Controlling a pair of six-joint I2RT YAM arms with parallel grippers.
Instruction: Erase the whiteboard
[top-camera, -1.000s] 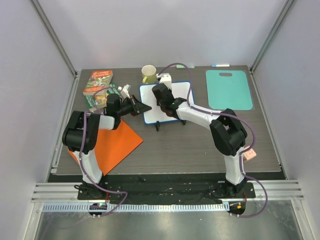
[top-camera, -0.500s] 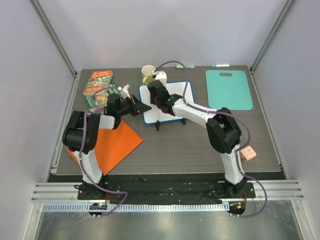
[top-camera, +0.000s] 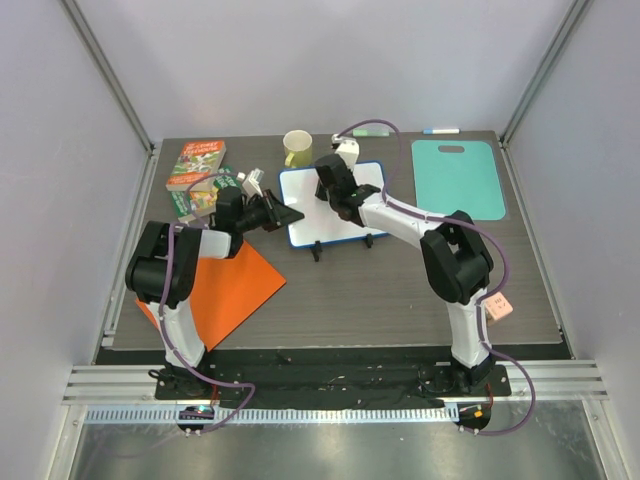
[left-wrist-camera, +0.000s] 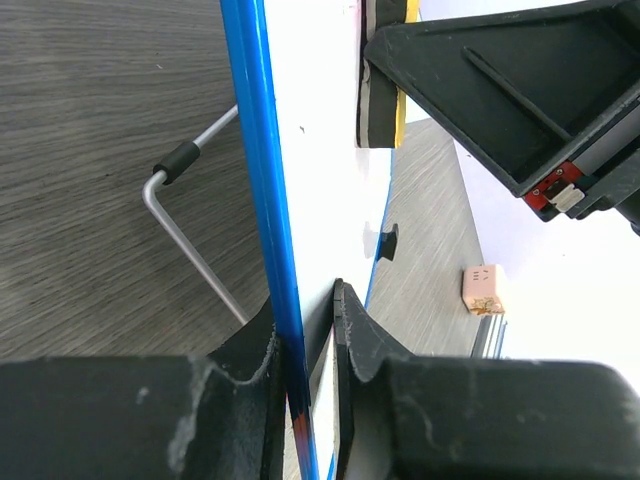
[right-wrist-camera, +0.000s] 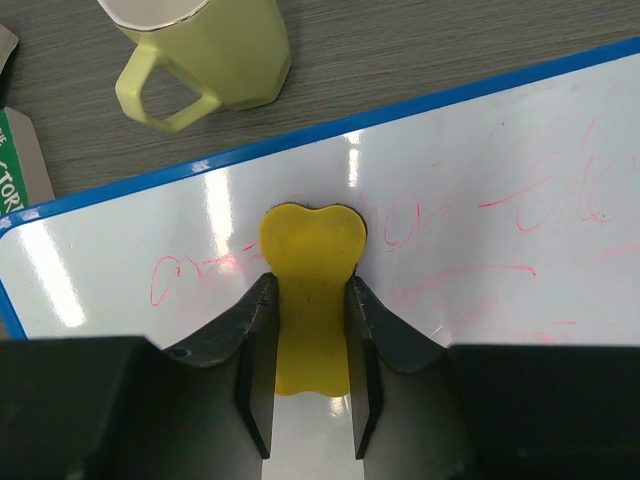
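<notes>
Top external view: we see the whiteboard (top-camera: 350, 215) standing tilted on the far half of the table (top-camera: 400, 290), near the middle of the far edge, with both arms reaching in to it.
Whiteboard: white glossy face, thin blue frame, rounded corners; it is propped on a wire leg (left-wrist-camera: 190, 240).
Left gripper (top-camera: 288, 215): we see its two fingers (left-wrist-camera: 355, 345) closed on the board's left edge, one on each side of the blue frame, pinching it.
Right gripper (right-wrist-camera: 310, 285): it points down at the board's face, towards the far left part, fingers pinching a yellow eraser (right-wrist-camera: 308, 235) between them.
Eraser: in the left wrist view we see it lying against the white face, yellow on top with a dark pad on the board side.
Red scribbles (right-wrist-camera: 170, 280): faint lines lie on either side of the eraser and run on towards the board's right side.
Mug (top-camera: 297, 148): pale yellow, just beyond the board's far left corner, apart from it.
Books (top-camera: 197, 165): stacked near the table's far left corner.
Folder (top-camera: 225, 285): orange and flat, by the left edge, partly under the left arm.
Cutting board (top-camera: 458, 178): teal, flat near the far right corner, well apart from the whiteboard.
</notes>
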